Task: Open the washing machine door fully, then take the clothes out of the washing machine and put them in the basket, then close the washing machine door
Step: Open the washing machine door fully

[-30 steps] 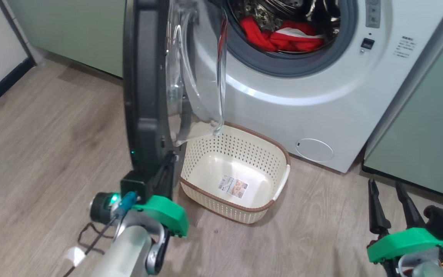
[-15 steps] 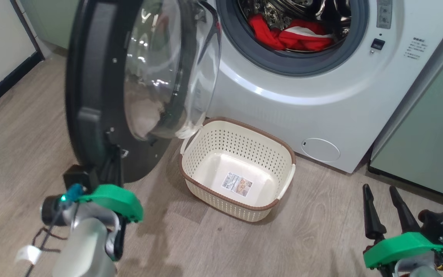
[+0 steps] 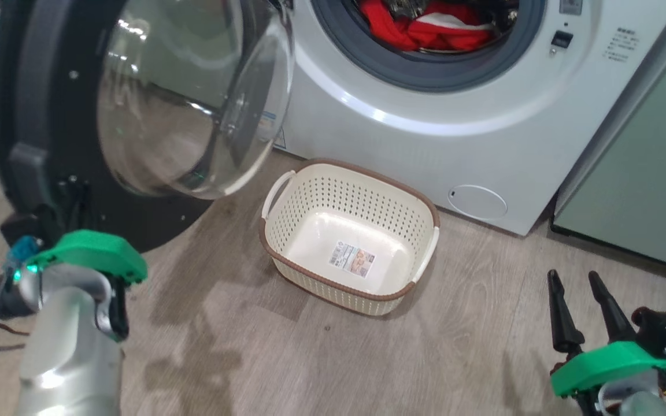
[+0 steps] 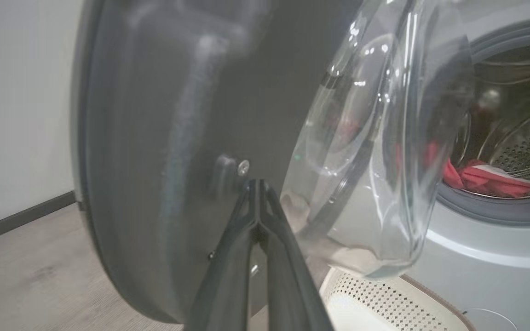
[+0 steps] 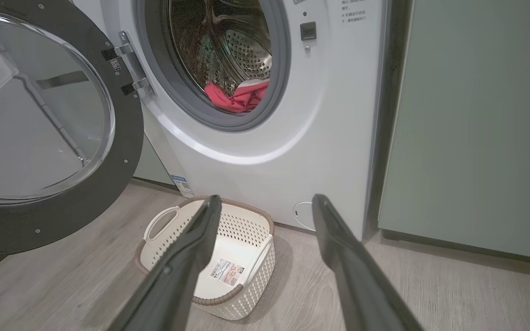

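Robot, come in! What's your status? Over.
Left end effector shut, tips at open door. Right end effector open. Clothes inside washing machine, basket empty. Nothing blocking.

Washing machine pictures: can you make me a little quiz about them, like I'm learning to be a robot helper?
1. True or false: the basket holds no clothes.
2. Where are the red clothes? A in the drum of the washing machine; B in the basket; C in the right gripper.
3. Which one is shut, with its tips at the washing machine door: the left gripper or the right gripper?

Key: 1 true; 2 A; 3 left gripper.
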Tool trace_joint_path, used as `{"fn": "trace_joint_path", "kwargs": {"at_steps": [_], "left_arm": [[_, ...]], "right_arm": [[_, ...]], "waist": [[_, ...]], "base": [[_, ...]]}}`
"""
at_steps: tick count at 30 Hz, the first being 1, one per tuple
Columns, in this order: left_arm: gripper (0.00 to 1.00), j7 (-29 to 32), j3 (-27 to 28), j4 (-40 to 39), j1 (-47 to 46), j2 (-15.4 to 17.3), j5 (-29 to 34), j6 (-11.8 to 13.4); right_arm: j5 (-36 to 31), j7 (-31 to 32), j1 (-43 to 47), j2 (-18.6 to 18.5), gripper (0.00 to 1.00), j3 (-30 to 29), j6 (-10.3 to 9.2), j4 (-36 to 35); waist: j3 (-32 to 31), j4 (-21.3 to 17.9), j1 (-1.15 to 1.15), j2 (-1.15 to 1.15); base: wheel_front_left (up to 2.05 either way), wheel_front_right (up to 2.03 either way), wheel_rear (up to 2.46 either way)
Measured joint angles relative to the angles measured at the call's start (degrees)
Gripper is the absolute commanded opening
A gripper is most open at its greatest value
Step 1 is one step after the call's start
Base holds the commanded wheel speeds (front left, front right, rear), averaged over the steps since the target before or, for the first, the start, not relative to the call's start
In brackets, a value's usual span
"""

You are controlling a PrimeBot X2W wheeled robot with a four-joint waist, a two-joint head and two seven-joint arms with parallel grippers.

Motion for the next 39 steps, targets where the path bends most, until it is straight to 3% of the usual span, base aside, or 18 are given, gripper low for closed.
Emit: {"fn": "trace_joint_path", "kwargs": {"at_steps": [15,21,27,28,30,32,33,39], "left_arm": [[0.00,0.0,13.0,7.6,-6.4,1.8,0.9,1.9],[0.00,0.0,12.9,5.5,-6.2,1.7,5.1,-0.2],[0.00,0.0,11.6,-1.1,-1.6,-0.7,7.9,-2.6],[0.04,0.0,11.3,-2.2,0.1,-0.8,8.3,-2.9],[0.38,0.0,10.9,-4.2,3.7,-1.0,8.6,-3.9],[0.90,0.0,10.2,-5.8,6.6,-1.1,9.3,-5.0],[1.00,0.0,9.5,-6.7,7.8,-1.0,9.3,-5.7],[1.00,0.0,3.4,-10.8,12.8,-1.8,8.1,-7.3]], "right_arm": [[0.1,0.0,-2.4,-0.7,1.00,0.5,0.00,0.3],[0.1,0.0,-2.6,-0.3,1.00,0.5,0.00,0.6],[1.0,0.0,-2.4,1.7,1.00,-0.3,0.00,0.6],[1.0,0.0,-2.3,1.9,1.00,-0.3,0.00,0.5],[1.0,0.0,-2.2,2.3,1.00,-0.4,0.00,0.5],[1.0,0.0,-2.0,2.7,1.00,-0.5,0.00,0.2],[1.0,0.0,-1.8,2.8,1.00,-0.5,0.00,0.0],[0.3,0.0,-1.2,3.1,1.00,-1.3,0.00,-0.2]], "waist": [[2.3,-2.4,0.00,0.00],[1.2,-3.3,0.00,0.00],[-1.0,-5.6,0.00,0.00],[-1.3,-6.2,0.00,0.00],[-1.8,-7.5,0.00,0.00],[-2.3,-8.9,0.00,0.00],[-2.6,-9.7,0.00,0.00],[-3.5,-15.1,0.00,0.00]], "base": [[0.00,0.00,0.00],[0.00,0.00,0.00],[0.00,0.00,0.00],[0.00,0.00,0.00],[0.00,0.00,0.00],[0.00,0.00,0.00],[0.00,0.00,0.00],[0.00,0.00,0.00]]}}
